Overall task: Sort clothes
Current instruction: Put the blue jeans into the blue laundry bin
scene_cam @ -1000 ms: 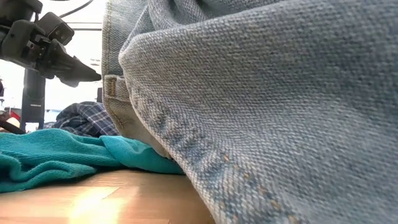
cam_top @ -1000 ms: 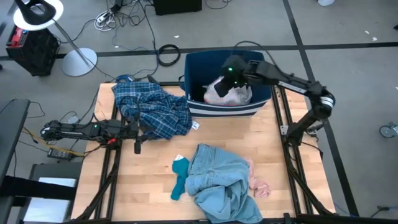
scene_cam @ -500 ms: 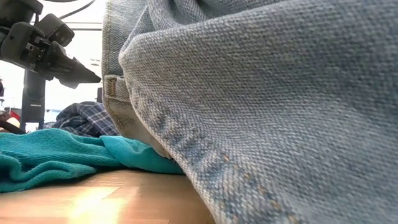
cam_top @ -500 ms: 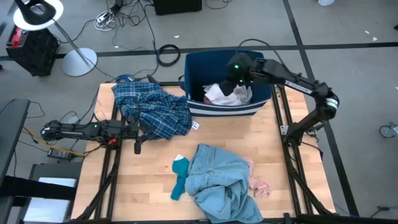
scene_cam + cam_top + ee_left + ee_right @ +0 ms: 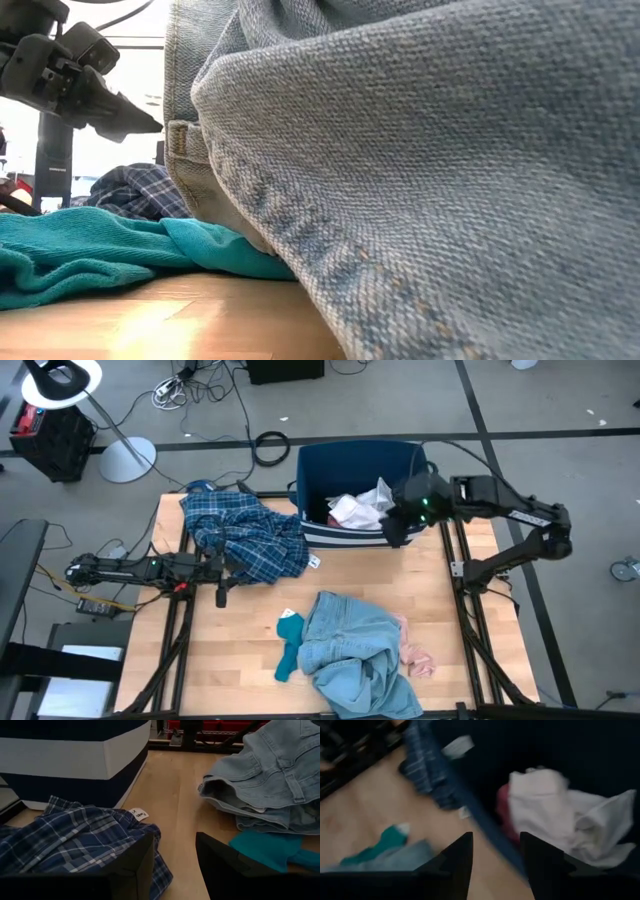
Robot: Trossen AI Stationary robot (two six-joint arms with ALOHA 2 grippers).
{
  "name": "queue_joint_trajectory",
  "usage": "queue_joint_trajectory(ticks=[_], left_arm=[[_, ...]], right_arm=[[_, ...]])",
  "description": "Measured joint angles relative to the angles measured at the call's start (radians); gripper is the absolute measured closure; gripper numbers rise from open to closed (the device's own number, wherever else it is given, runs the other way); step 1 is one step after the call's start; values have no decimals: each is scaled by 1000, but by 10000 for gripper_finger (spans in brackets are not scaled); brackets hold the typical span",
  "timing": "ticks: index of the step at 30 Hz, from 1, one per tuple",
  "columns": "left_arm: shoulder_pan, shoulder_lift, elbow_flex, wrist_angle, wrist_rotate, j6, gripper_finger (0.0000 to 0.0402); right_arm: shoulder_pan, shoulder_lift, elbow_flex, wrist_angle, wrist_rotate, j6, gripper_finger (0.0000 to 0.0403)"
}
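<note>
The blue-white plaid shirt (image 5: 245, 535) lies crumpled at the far left of the table. The light-blue denim piece (image 5: 350, 650) lies heaped at the near middle. The teal sock (image 5: 289, 645) lies against its left side and a small pink item (image 5: 416, 658) against its right side. White and pink pieces (image 5: 360, 508) lie inside the dark-blue bin (image 5: 350, 450). My right gripper (image 5: 396, 530) is open and empty above the bin's near right corner. Its wrist view shows the white pieces (image 5: 560, 815) beyond it. My left gripper (image 5: 220, 588) is open and empty beside the shirt's near edge (image 5: 75, 840).
The bin stands at the table's far edge, with a white band on its front wall (image 5: 65, 757). Bare wood (image 5: 240, 630) lies between the shirt and the denim. In the low view the denim (image 5: 430, 170) fills most of the picture. Cables and a lamp stand lie on the floor beyond the table.
My right gripper has risen from the pink and white pieces in the middle of the bin. It has drawn back toward the table's right and near edges, to the bin's near right corner. The white and pink pieces stay in the bin, now uncovered.
</note>
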State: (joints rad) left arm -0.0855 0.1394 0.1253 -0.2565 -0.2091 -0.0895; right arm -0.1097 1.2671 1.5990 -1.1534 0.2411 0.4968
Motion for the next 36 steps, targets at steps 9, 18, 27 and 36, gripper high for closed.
queue_joint_trajectory(ticks=[9,18,27,36], left_arm=[[0,0,0,0,0,-20,251],[0,0,0,-4,0,-20,251],[0,0,0,-4,0,-20,251],[0,0,0,-4,0,-24,251]], right_arm=[[209,50,0,4,20,24,204],[356,165,0,6,45,18,137],[470,320,0,36,-13,24,122],[525,386,0,108,-107,28,148]])
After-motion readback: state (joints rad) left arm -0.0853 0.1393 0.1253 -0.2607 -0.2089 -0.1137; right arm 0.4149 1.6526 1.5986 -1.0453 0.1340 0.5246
